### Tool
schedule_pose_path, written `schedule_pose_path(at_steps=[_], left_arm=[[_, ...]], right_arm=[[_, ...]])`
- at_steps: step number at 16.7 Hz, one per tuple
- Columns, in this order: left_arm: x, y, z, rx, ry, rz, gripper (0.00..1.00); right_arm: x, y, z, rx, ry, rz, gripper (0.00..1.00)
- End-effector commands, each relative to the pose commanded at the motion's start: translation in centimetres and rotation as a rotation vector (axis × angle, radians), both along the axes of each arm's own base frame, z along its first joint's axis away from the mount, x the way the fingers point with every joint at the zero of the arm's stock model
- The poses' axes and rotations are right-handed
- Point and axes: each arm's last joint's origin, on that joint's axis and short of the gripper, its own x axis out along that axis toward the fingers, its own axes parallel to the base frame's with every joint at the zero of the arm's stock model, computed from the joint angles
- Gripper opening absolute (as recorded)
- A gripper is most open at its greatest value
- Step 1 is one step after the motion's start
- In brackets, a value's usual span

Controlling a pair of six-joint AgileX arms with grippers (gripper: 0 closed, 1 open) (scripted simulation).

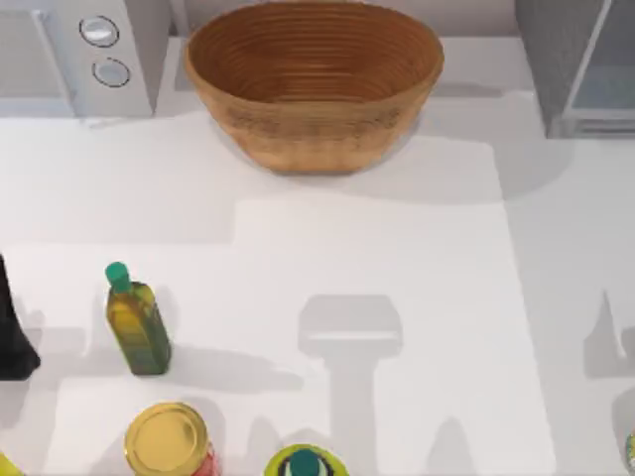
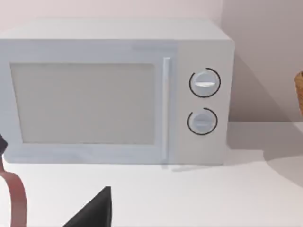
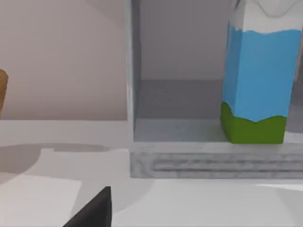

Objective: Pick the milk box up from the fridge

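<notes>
One milk box (image 3: 255, 75) upright in fridge (image 3: 189, 156) | tool states: cannot tell

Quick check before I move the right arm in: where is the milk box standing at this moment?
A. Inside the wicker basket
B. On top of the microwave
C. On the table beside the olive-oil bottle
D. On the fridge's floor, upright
D. In the right wrist view the milk box stands upright on the grey floor of the open fridge, green base down, near the front lip.
</notes>
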Motion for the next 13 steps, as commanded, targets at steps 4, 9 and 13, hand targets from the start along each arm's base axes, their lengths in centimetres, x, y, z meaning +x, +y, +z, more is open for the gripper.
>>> schedule_pose_path(at_steps=[4, 9, 13], left_arm=[[0.0, 0.0, 0.0, 0.000, 0.000, 0.000, 1.00], [0.0, 0.0, 0.0, 0.000, 0.000, 0.000, 1.00], [0.0, 0.0, 0.0, 0.000, 0.000, 0.000, 1.00]], right_arm=[[0.2, -0.1, 0.2, -0.001, -0.006, 0.002, 1.00], [1.8, -0.8, 1.8, -0.013, -0.044, 0.008, 1.00], [4.5, -2.4, 1.9, -0.018, -0.032, 0.008, 1.00]])
